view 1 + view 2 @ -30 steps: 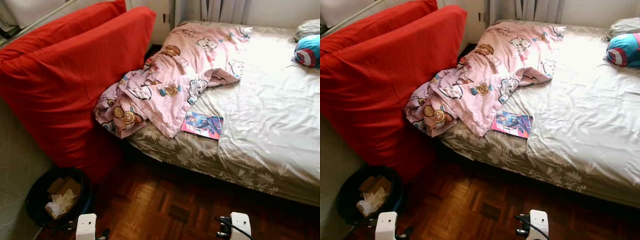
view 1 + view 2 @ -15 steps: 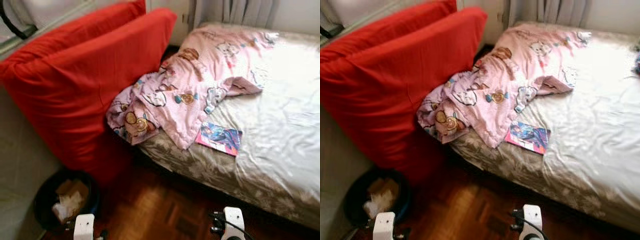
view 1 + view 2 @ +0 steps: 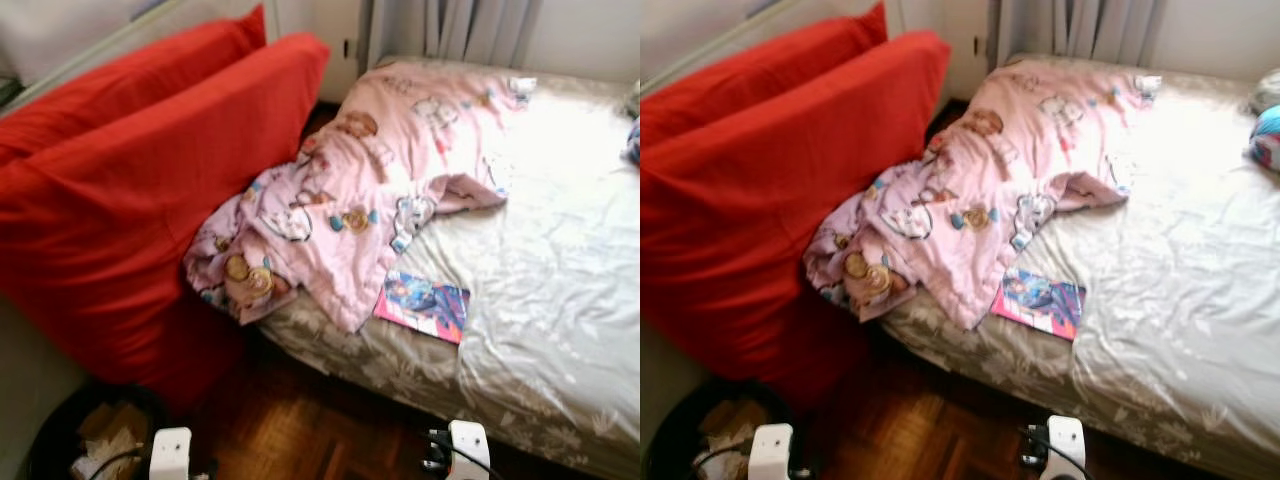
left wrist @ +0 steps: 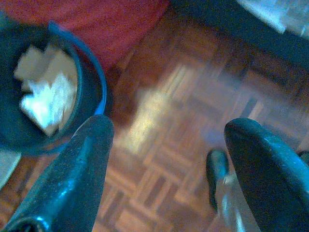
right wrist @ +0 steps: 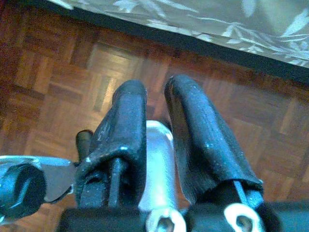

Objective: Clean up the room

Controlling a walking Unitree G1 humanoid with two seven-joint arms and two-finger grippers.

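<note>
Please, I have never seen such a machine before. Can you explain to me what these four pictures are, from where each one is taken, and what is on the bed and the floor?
This is a walking humanoid robot with two arms. Two pictures come from cameras in its head, looking down at a bed. On the bed lie a crumpled pink blanket and a colourful book near the edge. Big red cushions lean beside the bed. A dark bin with paper scraps stands on the wooden floor.

The other two pictures come from cameras on the wrists, looking along each arm's two black fingers. The left gripper hangs over the floor near the bin, fingers wide apart and holding nothing. The right gripper hangs near the bed's edge, fingers nearly together, also holding nothing. The white parts at the bottom of the head views are the arms.
</note>
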